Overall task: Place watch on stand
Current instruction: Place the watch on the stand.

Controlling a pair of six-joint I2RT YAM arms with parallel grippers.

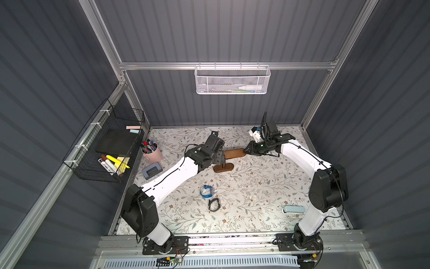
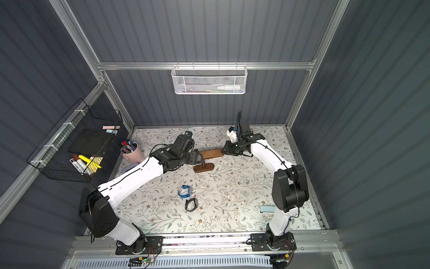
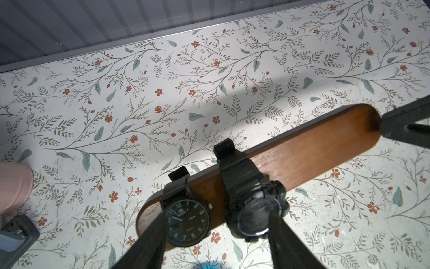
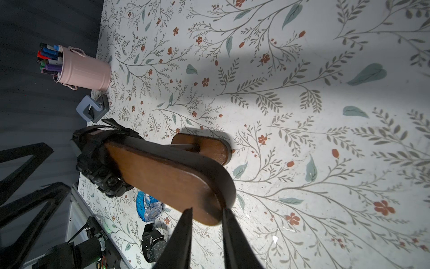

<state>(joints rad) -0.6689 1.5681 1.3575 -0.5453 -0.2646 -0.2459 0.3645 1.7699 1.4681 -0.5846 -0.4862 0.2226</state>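
R gripper (image 4: 208,210) clamped on stand (image 4: 162,172) bar end; L gripper (image 3: 216,215) spread wide, astride analog watch (image 3: 186,223) + digital watch (image 3: 253,209) on bar.

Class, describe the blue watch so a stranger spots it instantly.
On the floral tabletop, look from the wooden stand toward the arms' mounting rail. Two watches lie there: the blue watch has a clear case, unlike the black watch beside it.

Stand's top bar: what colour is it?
The stand has a warm reddish-brown wooden bar with darker edges; the left wrist view shows it best.
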